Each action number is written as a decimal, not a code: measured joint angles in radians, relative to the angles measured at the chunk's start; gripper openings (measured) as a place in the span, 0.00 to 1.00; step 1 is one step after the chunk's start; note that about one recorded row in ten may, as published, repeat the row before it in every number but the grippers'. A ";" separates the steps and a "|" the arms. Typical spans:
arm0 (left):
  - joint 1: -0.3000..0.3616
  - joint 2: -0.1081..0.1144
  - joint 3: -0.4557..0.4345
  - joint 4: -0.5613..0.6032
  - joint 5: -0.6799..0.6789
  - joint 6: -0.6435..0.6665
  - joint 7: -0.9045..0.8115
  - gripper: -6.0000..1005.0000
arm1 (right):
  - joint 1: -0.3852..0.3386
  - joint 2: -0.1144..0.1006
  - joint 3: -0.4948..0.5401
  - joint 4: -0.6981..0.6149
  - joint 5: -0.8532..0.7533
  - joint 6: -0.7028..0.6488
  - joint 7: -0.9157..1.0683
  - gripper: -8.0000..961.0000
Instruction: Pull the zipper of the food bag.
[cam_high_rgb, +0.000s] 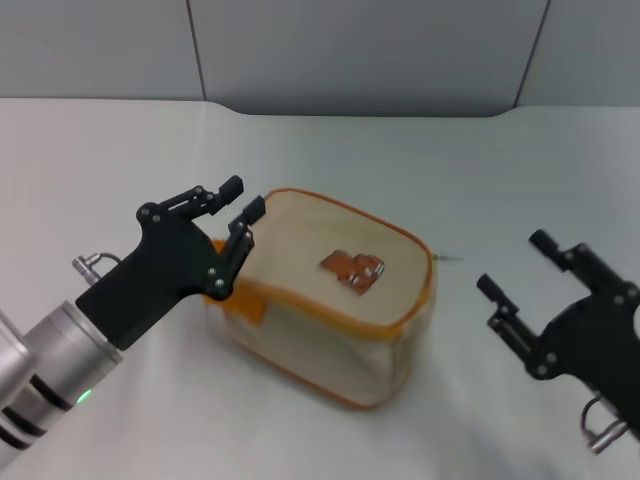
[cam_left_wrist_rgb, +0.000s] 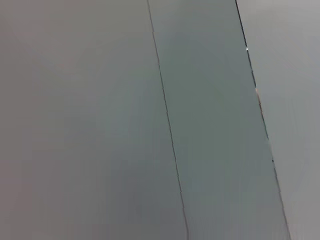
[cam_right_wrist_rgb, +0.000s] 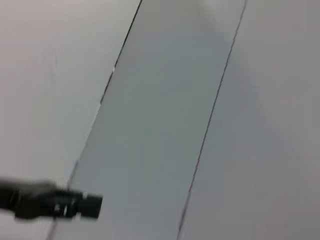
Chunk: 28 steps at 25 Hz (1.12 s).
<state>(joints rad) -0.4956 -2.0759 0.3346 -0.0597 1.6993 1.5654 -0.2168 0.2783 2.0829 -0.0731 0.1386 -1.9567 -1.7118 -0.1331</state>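
The food bag (cam_high_rgb: 330, 310), a boxy beige pouch with orange piping, lies on the white table in the head view. The zipper (cam_high_rgb: 418, 300) runs as an orange-edged line around its top panel. A thin silvery bit (cam_high_rgb: 449, 258) sticks out at the bag's far right corner. A brown printed picture sits on top. My left gripper (cam_high_rgb: 243, 197) is open at the bag's upper left corner, with its lower finger against the bag's edge. My right gripper (cam_high_rgb: 512, 262) is open and empty, apart from the bag on its left.
The white table (cam_high_rgb: 120, 150) runs back to a grey panelled wall (cam_high_rgb: 350, 50). An orange handle part (cam_high_rgb: 245, 302) shows on the bag's left side. Both wrist views show only grey wall panels; a blurred black part (cam_right_wrist_rgb: 50, 204) crosses the right wrist view.
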 joint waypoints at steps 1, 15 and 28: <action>0.004 0.001 0.006 0.006 0.006 0.010 -0.022 0.17 | 0.006 0.000 -0.003 -0.028 -0.002 -0.018 0.061 0.50; 0.071 0.007 0.346 0.462 0.211 0.242 -0.625 0.56 | 0.114 -0.004 -0.272 -0.579 -0.062 -0.216 1.021 0.80; 0.112 0.007 0.370 0.500 0.224 0.267 -0.636 0.83 | 0.159 -0.003 -0.503 -0.686 -0.118 -0.210 1.176 0.87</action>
<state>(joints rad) -0.3838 -2.0685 0.7046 0.4400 1.9237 1.8325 -0.8528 0.4377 2.0794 -0.5762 -0.5469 -2.0743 -1.9221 1.0428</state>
